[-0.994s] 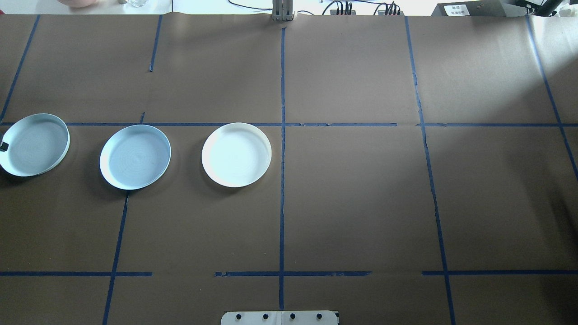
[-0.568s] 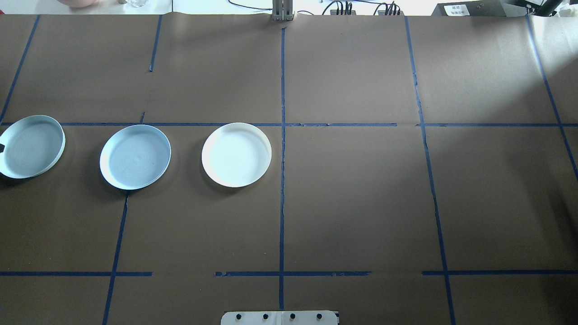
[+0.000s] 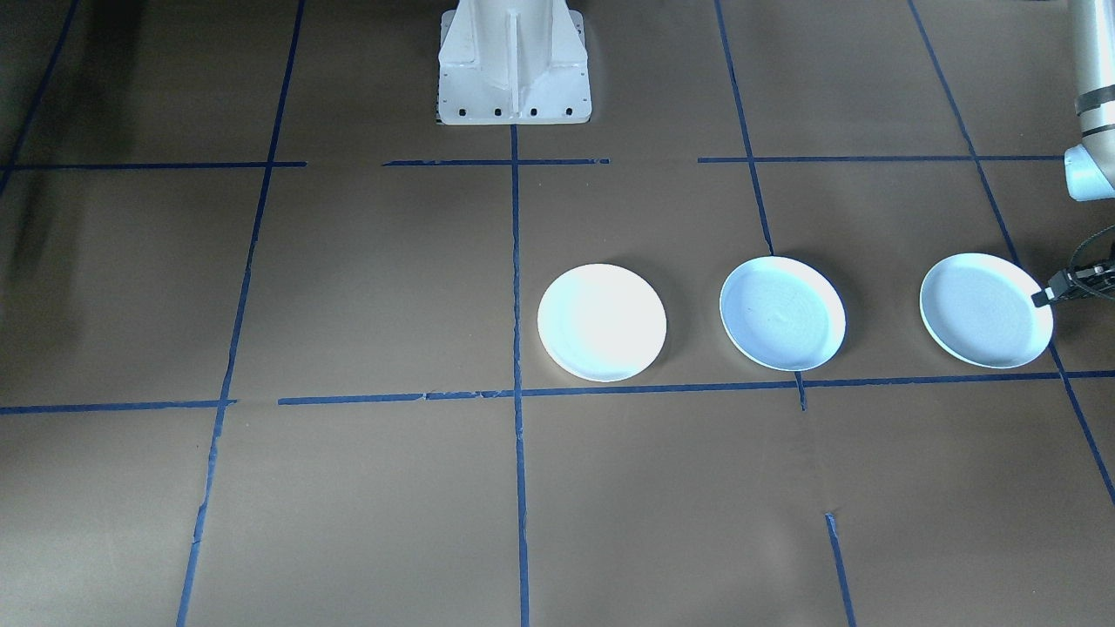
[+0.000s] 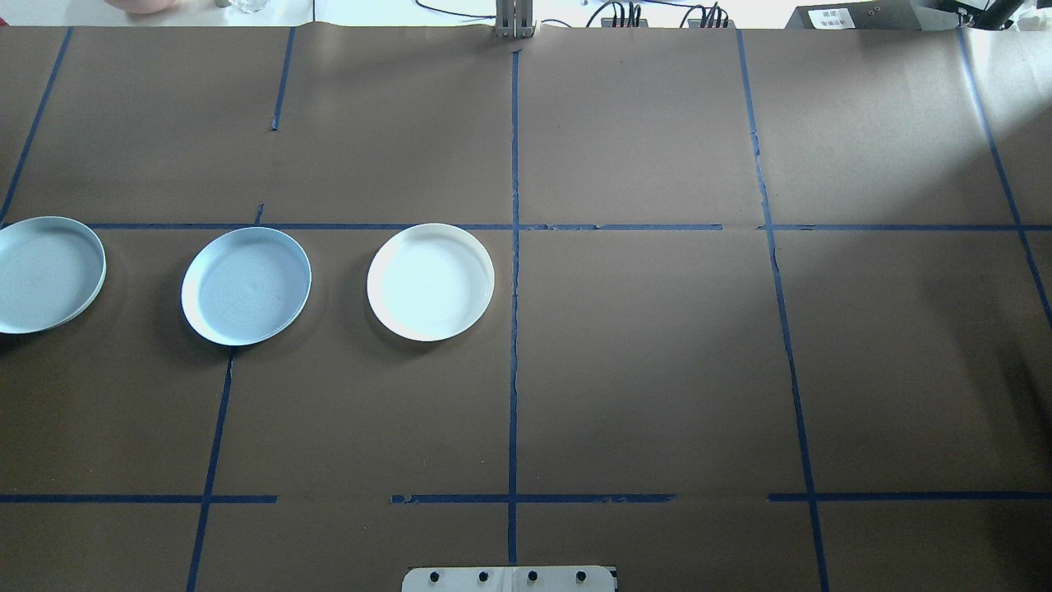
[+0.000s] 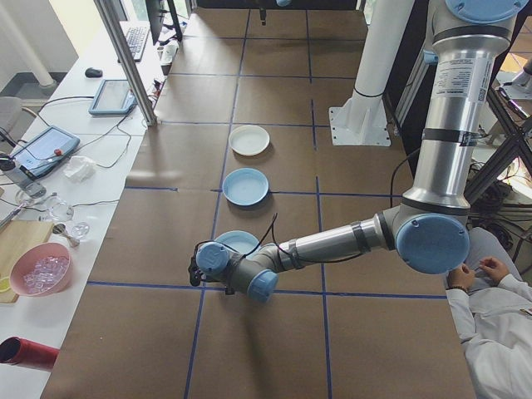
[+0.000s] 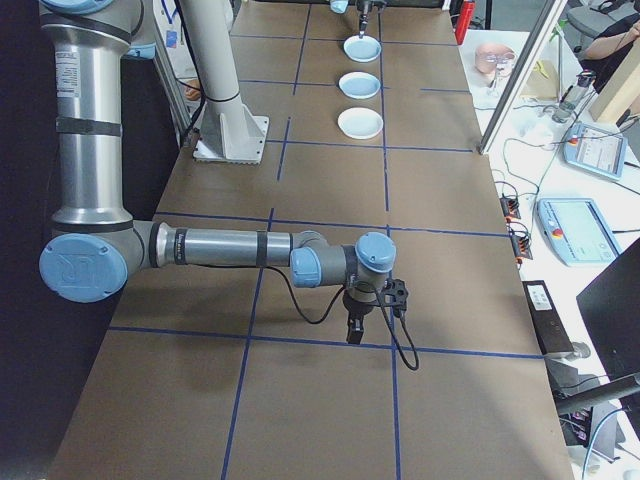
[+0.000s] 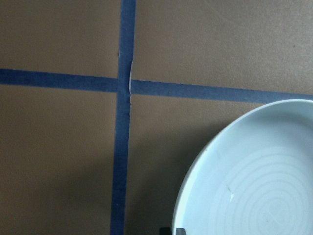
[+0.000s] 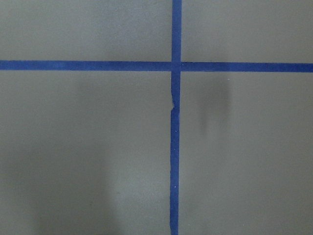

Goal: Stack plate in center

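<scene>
Plates on taped table — three in a row.
White plate, middle blue plate, outer blue plate; left gripper at its rim — jaw state unclear, right gripper's likewise.

Matt brown paper covering on the table, seamed with blue tape lines. Three round plates, glossy and smooth: white plate, two pale blue plates.

The leftmost pale blue round plate has slid further toward the left edge of the overhead view, so part of it is now cut off there. It also sits flatter on the desk than before. The dark tip of the left gripper no longer shows overhead.
</scene>
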